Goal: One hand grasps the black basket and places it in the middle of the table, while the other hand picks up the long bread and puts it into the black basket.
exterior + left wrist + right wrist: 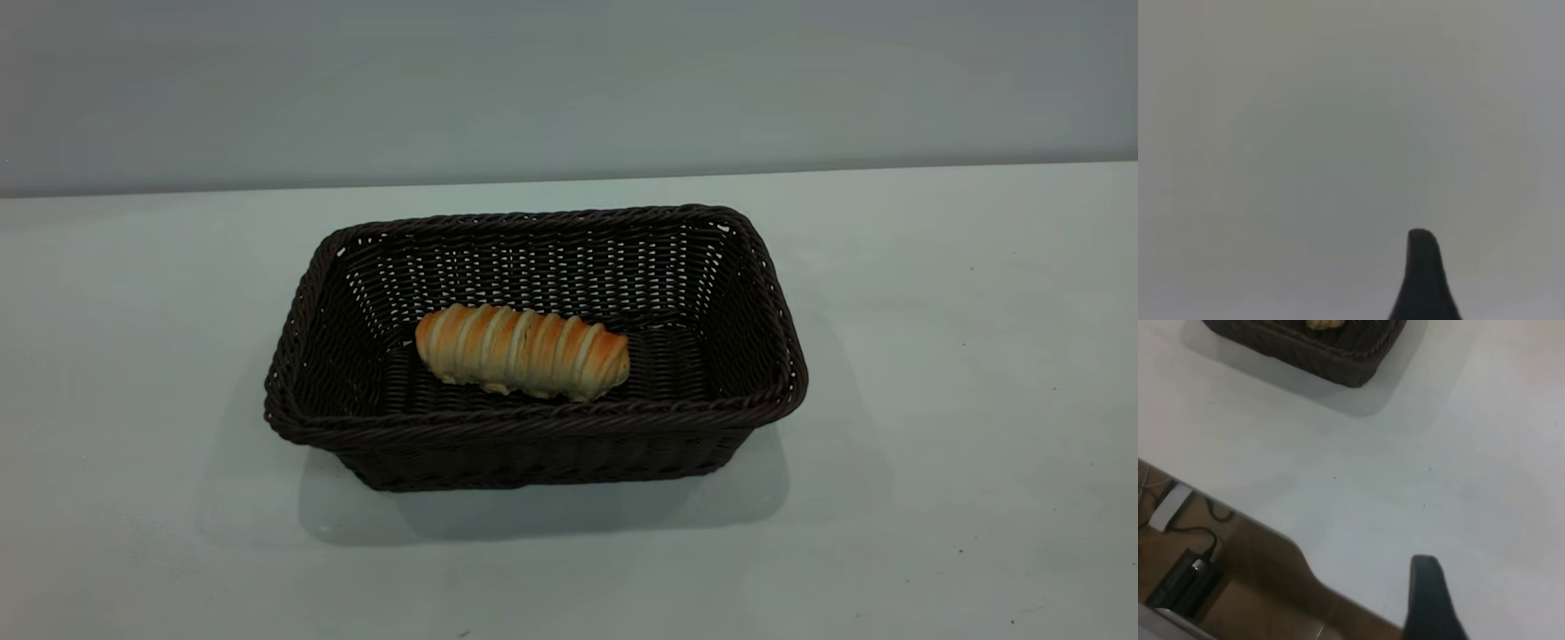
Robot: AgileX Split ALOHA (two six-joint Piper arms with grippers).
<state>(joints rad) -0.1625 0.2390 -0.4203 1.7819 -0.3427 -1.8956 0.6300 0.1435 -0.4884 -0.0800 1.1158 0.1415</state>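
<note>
Neither arm shows in the exterior view; each wrist view catches only one dark fingertip, the left gripper's [1425, 280] over bare pale surface and the right gripper's [1431, 600] above the table [1458, 453] near its edge, so whether either is open or closed cannot be told. Beyond the right fingertip, past that edge, lie a floor with dark cables [1191, 553] and a white block [1170, 507]. Farther off, the black basket [533, 436] sits mid-table, well apart from both grippers, with the long bread [523, 350] lying lengthwise on its floor
</note>
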